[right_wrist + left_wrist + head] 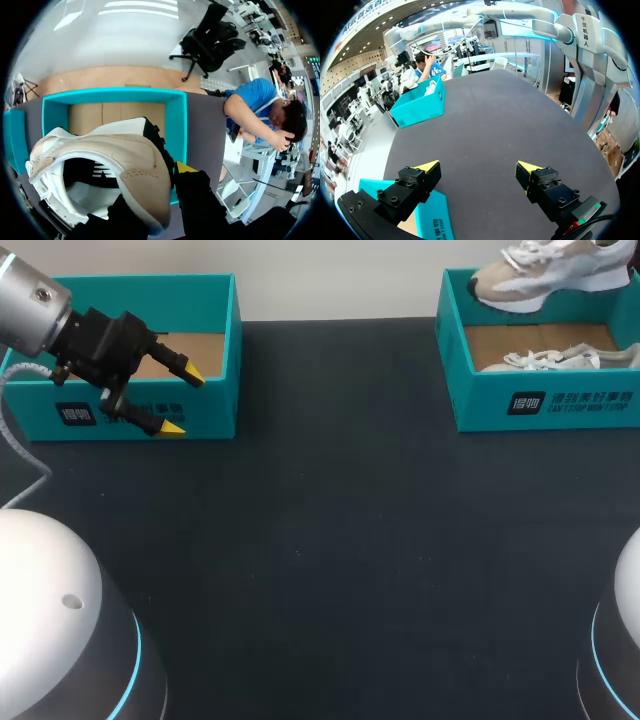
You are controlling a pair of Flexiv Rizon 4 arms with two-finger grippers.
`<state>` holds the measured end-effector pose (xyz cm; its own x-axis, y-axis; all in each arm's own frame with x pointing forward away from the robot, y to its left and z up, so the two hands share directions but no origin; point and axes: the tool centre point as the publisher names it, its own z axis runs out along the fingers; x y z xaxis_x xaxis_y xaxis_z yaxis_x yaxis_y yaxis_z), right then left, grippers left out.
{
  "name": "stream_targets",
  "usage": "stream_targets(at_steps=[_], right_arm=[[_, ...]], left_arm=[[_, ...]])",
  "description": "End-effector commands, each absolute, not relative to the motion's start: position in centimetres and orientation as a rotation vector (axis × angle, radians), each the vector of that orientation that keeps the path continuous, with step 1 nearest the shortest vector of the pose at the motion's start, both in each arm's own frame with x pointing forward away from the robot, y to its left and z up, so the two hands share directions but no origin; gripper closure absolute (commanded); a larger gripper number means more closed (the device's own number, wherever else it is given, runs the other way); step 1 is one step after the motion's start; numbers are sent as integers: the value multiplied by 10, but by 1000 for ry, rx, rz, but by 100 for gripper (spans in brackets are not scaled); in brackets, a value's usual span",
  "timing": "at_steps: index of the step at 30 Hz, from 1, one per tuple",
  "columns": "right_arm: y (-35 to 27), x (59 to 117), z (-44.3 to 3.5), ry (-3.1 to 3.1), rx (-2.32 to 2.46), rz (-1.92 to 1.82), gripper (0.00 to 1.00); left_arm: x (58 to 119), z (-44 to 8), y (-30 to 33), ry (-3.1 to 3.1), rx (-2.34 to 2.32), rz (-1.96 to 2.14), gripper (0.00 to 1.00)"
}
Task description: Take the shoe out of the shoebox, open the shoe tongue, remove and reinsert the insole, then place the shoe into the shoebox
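A pale shoe [550,270] hangs in the air above the far wall of the right-hand teal box [540,405], clear of a second shoe [555,358] lying inside. The right gripper [165,200] appears clamped on its heel collar. The left gripper [180,398] is spread wide, holding nothing, over another teal box [150,285] well across the dark table [330,540]. With so thin a hold, the shoe could tilt, slip out, or snag the box wall.
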<state>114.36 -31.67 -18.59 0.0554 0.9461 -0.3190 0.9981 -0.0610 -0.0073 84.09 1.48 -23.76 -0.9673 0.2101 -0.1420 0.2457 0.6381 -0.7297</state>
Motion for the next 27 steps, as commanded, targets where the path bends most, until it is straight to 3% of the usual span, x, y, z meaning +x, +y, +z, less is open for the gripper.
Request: stream_targets(at_steps=[1, 27], right_arm=[[-315, 1143, -184, 1806, 2245, -349, 100], [-323, 1123, -227, 1713, 2300, -319, 100]], left_arm=[[841, -238, 15, 2805, 391, -1255, 0], [841, -238, 15, 2805, 391, -1255, 0]])
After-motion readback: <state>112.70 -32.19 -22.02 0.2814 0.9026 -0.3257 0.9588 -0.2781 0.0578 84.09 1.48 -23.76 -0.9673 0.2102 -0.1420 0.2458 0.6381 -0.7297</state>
